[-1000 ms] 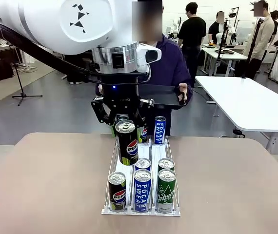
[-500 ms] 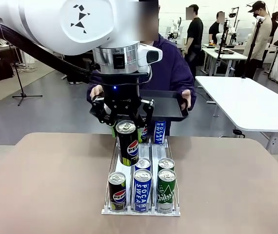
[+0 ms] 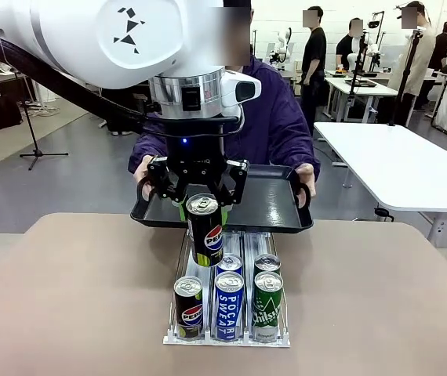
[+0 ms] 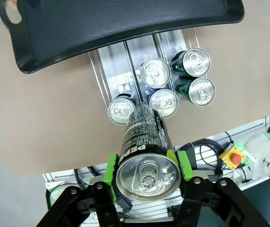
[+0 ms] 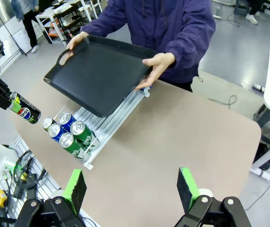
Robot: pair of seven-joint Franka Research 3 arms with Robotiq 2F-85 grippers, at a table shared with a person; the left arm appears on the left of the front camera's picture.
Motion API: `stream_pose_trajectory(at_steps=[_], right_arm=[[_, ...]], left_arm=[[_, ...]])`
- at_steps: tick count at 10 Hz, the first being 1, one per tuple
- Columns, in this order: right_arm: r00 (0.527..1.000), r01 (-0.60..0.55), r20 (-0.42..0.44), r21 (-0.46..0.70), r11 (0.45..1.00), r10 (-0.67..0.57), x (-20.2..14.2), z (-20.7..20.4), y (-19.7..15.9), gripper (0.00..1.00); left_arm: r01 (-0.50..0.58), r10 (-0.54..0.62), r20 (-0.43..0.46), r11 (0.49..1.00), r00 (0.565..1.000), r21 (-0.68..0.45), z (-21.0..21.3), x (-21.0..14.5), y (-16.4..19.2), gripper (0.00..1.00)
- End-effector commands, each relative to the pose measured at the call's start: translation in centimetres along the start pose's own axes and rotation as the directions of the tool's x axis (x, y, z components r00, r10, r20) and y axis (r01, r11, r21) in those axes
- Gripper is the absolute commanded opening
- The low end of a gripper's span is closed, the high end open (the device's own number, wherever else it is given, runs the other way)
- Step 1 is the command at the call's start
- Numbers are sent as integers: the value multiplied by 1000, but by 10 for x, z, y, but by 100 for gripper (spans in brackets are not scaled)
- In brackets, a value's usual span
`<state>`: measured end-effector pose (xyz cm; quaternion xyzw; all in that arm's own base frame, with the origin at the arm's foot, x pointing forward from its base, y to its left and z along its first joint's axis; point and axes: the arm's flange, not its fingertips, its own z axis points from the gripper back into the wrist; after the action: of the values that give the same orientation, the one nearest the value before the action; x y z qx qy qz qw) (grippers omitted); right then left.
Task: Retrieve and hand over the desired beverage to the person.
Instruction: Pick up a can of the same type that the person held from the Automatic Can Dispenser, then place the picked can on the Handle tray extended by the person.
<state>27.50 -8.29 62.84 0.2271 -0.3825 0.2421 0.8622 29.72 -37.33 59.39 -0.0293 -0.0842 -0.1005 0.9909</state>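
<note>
Coming in from above, the left gripper [image 3: 201,202] is pinching a tall black aluminium Pepsi can [image 3: 206,235] between its green pads [image 4: 110,166], which are pressing on the body just under the rim. The can is hanging in the air, a little tilted, above the left lane of a slim silver three-lane rack [image 3: 227,340] standing on the beige table [image 3: 67,298]. In the front row of the rack, from left to right, another Pepsi can [image 3: 188,307], a blue Pocari Sweat can [image 3: 229,304] and a green soda can [image 3: 267,305] are waiting. Behind them, the person [image 3: 274,117] in a dark purple jacket is holding out a flat black plastic tray [image 3: 274,207] with both hands, low over the far part of the rack. The held can is just in front of its near edge, not yet over it. Further right, the right gripper [image 5: 131,188] is hovering high, its fingers spread wide with nothing between them.

The tab is looking unopened, so I am judging the can to be full and rather heavy. Its wall is thin and smooth, so it may slip from the pads, or dent under hard squeezing. The side grip across the body seems right. Being tall and narrow, the can may topple if the tray is tilting.
</note>
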Motion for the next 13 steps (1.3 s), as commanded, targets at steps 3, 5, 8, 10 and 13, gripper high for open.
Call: stream_pose_trajectory(at_steps=[3,5,8,10,13], right_arm=[[1000,-6,13,28,1000,5,-1,-3,-1,100],[1000,-6,13,28,1000,5,-1,-3,-1,100],[1000,-6,13,28,1000,5,-1,-3,-1,100],[1000,-6,13,28,1000,5,-1,-3,-1,100],[1000,-6,13,28,1000,5,-1,-3,-1,100]], left_arm=[[0,0,4,1000,1000,-4,3,-1,1,0],[0,0,4,1000,1000,-4,3,-1,1,0],[0,0,4,1000,1000,-4,3,-1,1,0],[0,0,4,1000,1000,-4,3,-1,1,0],[0,0,4,1000,1000,-4,3,-1,1,0]])
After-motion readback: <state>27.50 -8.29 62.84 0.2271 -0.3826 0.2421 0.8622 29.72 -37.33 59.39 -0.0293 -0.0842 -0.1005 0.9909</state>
